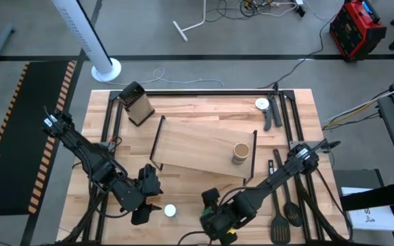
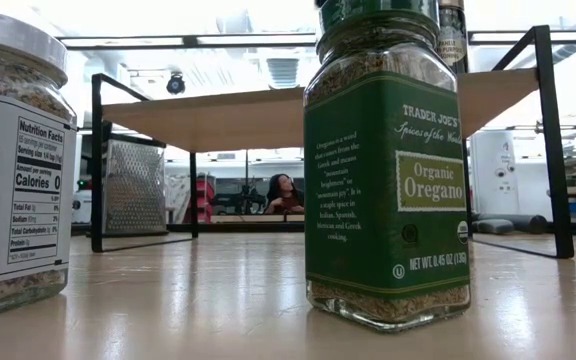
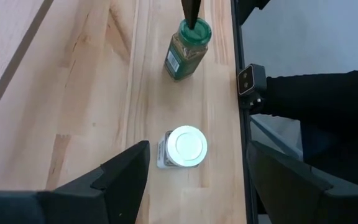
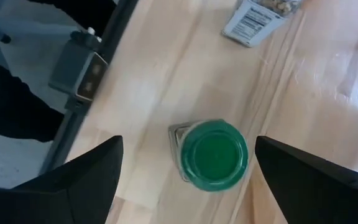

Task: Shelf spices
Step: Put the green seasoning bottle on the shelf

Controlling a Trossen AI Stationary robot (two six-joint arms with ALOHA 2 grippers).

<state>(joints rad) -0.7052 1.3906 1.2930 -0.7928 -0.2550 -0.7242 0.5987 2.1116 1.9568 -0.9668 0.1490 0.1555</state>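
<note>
The right gripper (image 4: 188,177) hangs with fingers spread directly above the upright green-lidded oregano jar (image 4: 215,155) at the table's near edge, in front of the shelf (image 1: 204,147); the left gripper (image 3: 197,180), also spread, hovers above the white-lidded jar (image 3: 185,147)

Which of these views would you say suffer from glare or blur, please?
Low view: bright light behind washes out the room, though the oregano jar label reads sharply. Left wrist view: the white lid glares to blank white. Right wrist view: the green lid looks soft, and the open fingers are blurred.
</note>
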